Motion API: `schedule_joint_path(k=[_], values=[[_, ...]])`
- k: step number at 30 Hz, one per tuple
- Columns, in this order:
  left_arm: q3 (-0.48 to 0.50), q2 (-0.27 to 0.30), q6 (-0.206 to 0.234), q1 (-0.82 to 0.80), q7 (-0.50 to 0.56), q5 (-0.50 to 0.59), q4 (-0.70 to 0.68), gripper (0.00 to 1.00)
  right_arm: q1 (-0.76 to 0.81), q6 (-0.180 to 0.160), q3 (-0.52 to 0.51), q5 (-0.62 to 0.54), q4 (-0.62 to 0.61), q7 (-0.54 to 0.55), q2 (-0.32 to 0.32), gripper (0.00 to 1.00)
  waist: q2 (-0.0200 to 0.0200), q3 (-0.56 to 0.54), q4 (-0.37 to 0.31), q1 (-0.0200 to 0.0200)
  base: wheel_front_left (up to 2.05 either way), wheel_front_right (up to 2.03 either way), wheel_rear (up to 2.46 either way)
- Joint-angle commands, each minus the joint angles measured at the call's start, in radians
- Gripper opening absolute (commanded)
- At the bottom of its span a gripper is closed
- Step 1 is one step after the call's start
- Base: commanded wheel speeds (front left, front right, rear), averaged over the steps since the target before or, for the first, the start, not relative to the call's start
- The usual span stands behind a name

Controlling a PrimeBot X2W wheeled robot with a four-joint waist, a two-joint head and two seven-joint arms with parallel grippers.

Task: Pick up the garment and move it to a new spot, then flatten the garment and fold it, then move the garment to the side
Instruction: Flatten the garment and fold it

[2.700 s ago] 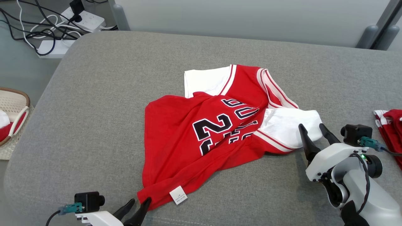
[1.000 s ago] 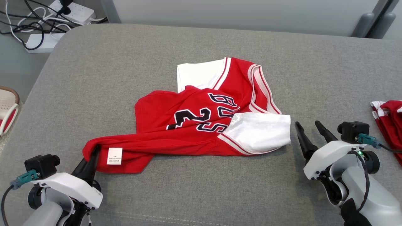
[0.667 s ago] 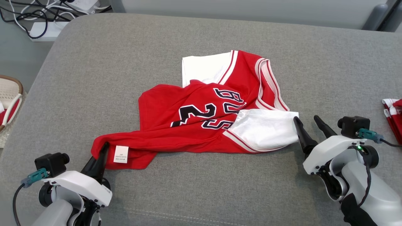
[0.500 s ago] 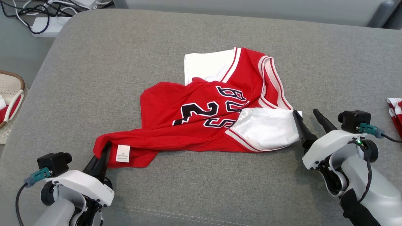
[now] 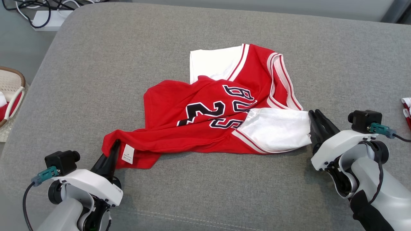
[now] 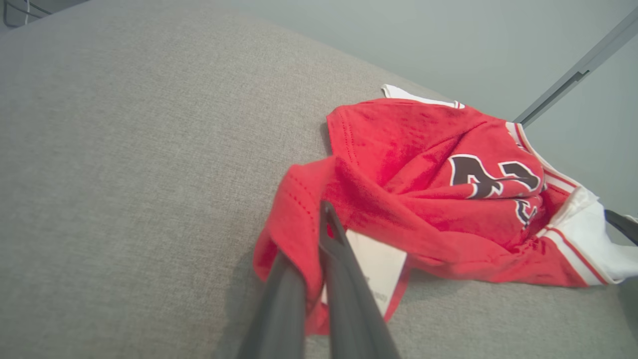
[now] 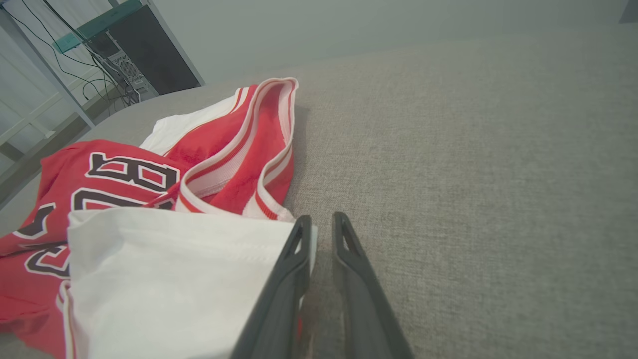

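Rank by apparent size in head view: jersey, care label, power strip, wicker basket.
1. jersey
2. wicker basket, cropped by the frame edge
3. power strip, also cropped and farther away, so its rank against the basket is unsure
4. care label

Grey upholstered surface: woven fabric, rounded far-left corner. Lying directly on it: one red basketball jersey, crumpled, centre; white sleeves, black numerals outlined in white, white care label at the near-left hem. One red-and-white garment, right edge, partly out of frame.
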Motion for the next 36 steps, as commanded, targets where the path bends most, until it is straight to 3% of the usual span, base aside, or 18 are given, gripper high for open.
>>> schedule_joint_path(k=[1,8,9,10,11,23,30,36], values=[[0.039,0.032,-0.006,-0.041,-0.013,0.013,-0.01,0.0,-0.007,0.004,0.018,0.005,-0.012,-0.013,0.002,0.0,0.0,0.0,-0.002,0.0,0.0,0.0,0.0],[0.04,0.028,-0.007,-0.043,-0.013,0.013,-0.007,0.0,-0.011,0.004,0.026,0.019,-0.021,-0.013,-0.01,0.0,0.0,-0.001,-0.012,0.0,0.0,0.0,0.0],[0.039,0.026,-0.007,-0.043,-0.013,0.014,-0.008,0.0,-0.011,0.004,0.025,0.021,-0.023,-0.013,-0.011,0.15,0.0,-0.001,-0.014,0.0,0.0,0.0,0.0],[0.039,0.024,-0.007,-0.044,-0.013,0.015,-0.008,0.0,-0.011,0.004,0.024,0.023,-0.024,-0.013,-0.012,0.49,0.0,0.0,-0.015,0.0,0.0,0.0,0.0],[0.038,0.022,-0.007,-0.043,-0.013,0.016,-0.009,0.0,-0.008,0.004,0.023,0.026,-0.022,-0.013,-0.012,1.0,0.0,-0.001,-0.015,0.0,0.0,0.0,0.0],[0.026,0.011,-0.007,-0.043,-0.013,0.014,-0.014,0.0,-0.003,0.004,0.049,0.046,-0.015,-0.013,-0.018,1.0,0.0,0.002,-0.006,0.0,0.0,0.0,0.0],[0.024,0.01,-0.007,-0.041,-0.013,0.014,-0.018,0.0,-0.01,0.004,0.075,0.072,-0.001,-0.013,-0.015,0.91,0.0,0.008,0.005,0.0,0.0,0.0,0.0],[0.026,0.007,-0.007,-0.041,-0.013,0.017,-0.019,0.0,-0.021,0.004,0.088,0.085,-0.005,-0.013,-0.019,0.36,0.0,0.012,0.009,0.0,0.0,0.0,0.0]])
